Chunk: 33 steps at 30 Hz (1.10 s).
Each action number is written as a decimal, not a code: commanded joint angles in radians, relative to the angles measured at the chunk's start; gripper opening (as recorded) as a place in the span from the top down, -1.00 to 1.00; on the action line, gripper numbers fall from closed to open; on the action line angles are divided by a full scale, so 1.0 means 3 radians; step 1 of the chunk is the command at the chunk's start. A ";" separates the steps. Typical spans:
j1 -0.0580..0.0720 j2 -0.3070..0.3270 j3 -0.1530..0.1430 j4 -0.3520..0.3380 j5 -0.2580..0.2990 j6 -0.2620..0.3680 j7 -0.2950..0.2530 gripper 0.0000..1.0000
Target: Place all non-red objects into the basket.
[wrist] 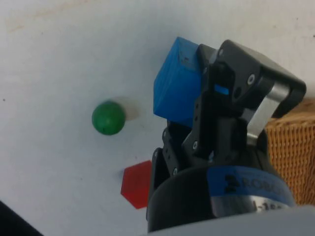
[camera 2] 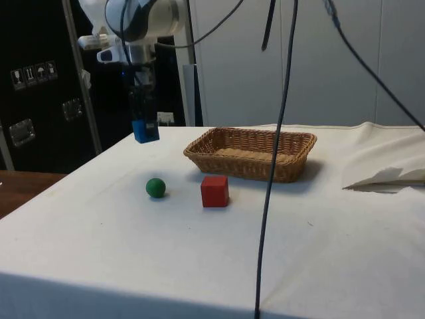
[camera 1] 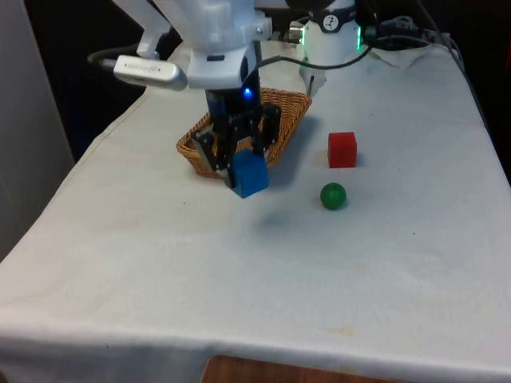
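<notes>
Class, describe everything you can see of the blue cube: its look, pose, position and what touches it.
The blue cube is plain, solid-coloured, with flat faces and sharp edges. The hand grips it between its black fingers and holds it tilted, lifted off the white cloth, beside the wicker basket, not over it. Only the fingers touch it.

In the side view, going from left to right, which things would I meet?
Blue cube held in the pincer above the table, green ball, red cube, basket.
</notes>
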<state>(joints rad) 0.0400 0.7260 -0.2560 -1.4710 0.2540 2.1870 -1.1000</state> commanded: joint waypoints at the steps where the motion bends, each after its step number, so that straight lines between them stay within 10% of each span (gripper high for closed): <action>1: 0.0003 -0.0070 -0.0003 -0.0050 0.0013 -0.0020 0.0023 0.98; 33: 0.0003 -0.0543 -0.0043 -0.0100 0.0023 -0.0443 0.0637 0.98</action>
<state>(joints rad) 0.0400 0.5700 -0.2670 -1.4970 0.2590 2.0580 -0.9190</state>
